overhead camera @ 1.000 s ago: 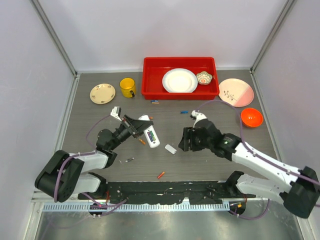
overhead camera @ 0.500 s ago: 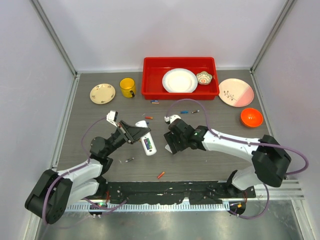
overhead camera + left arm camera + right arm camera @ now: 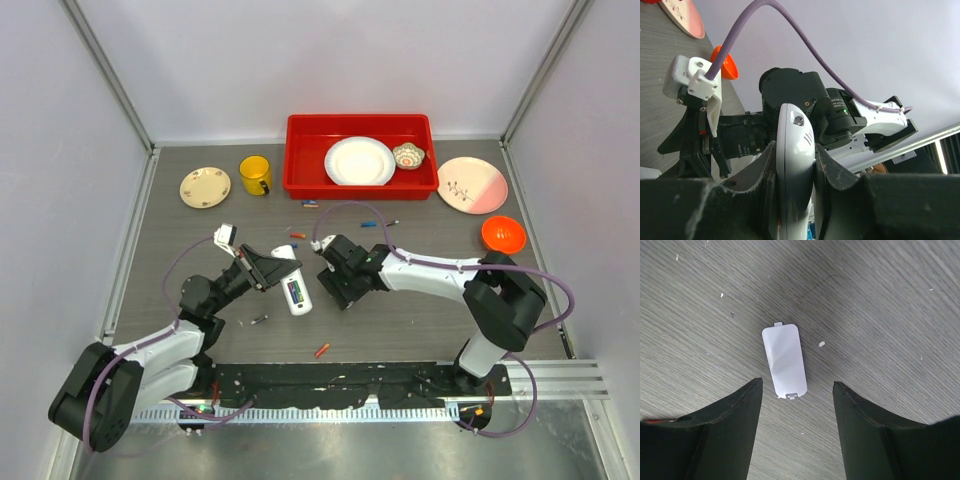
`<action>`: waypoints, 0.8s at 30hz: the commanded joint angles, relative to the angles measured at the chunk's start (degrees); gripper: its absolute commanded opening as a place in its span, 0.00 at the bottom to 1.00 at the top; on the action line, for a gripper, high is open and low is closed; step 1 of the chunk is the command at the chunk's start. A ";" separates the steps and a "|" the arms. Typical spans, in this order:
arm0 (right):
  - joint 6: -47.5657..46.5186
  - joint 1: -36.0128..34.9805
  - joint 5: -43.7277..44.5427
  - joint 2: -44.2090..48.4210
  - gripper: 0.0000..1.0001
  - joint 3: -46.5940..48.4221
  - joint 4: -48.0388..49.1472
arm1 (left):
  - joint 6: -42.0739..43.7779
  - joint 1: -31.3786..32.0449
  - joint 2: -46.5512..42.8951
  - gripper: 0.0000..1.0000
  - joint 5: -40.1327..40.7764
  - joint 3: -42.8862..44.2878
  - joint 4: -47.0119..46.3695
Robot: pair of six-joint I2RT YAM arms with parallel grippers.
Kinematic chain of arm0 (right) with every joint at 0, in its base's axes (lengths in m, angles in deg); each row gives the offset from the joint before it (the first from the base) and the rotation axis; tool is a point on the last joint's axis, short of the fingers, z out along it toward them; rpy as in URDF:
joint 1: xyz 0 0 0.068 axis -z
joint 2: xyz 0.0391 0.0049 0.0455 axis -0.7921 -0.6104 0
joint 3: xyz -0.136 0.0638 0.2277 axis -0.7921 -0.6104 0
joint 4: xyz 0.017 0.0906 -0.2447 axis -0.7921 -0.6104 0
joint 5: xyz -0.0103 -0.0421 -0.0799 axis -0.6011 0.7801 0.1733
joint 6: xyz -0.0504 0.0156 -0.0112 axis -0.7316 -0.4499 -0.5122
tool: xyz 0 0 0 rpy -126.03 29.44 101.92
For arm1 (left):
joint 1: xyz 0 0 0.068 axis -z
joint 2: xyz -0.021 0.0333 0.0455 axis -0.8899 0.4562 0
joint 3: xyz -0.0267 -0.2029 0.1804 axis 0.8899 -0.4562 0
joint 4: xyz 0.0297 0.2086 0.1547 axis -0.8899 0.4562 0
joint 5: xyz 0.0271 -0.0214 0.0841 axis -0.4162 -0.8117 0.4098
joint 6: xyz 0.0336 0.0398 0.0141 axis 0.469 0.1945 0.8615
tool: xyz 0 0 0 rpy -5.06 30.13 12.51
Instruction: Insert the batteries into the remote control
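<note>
While the left gripper (image 3: 795, 172) pinches the remote control (image 3: 795, 127), the right gripper (image 3: 797, 390), at its 3 o'clock, hangs spread over the back cover (image 3: 784, 359).

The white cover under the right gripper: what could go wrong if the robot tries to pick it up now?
1. The cover lies flat and thin on the table. The open right gripper is over it, so its fingers may scrape past it or push it away instead of gripping.
2. The left gripper pinches the remote by its broad front and back faces, tilted in the air. Pressing the cover on could twist the remote or make it slip.
</note>
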 commanded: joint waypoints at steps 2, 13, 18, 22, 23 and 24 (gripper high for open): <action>-1.36 -0.22 -2.00 -1.16 0.62 0.84 0.15 | 1.21 -0.27 -0.30 0.00 -1.24 0.11 -2.35; -0.66 -0.31 -2.26 -3.71 0.56 0.84 0.68 | 0.59 -0.18 0.93 0.00 -0.90 0.29 -3.93; -0.31 -0.22 -3.32 -3.98 0.52 0.49 0.50 | 0.50 -0.18 1.37 0.00 -0.81 1.17 -3.93; 0.31 -0.22 -4.46 -4.42 0.46 0.31 0.24 | 0.50 -0.27 1.64 0.00 -0.72 1.26 -4.02; 0.48 -0.22 -4.64 -4.68 0.44 0.40 0.06 | 0.50 -0.27 1.64 0.00 -0.81 1.17 -4.02; 0.66 -0.22 -4.64 -4.68 0.43 0.31 0.06 | 0.50 -0.27 1.64 0.00 -0.81 1.17 -4.02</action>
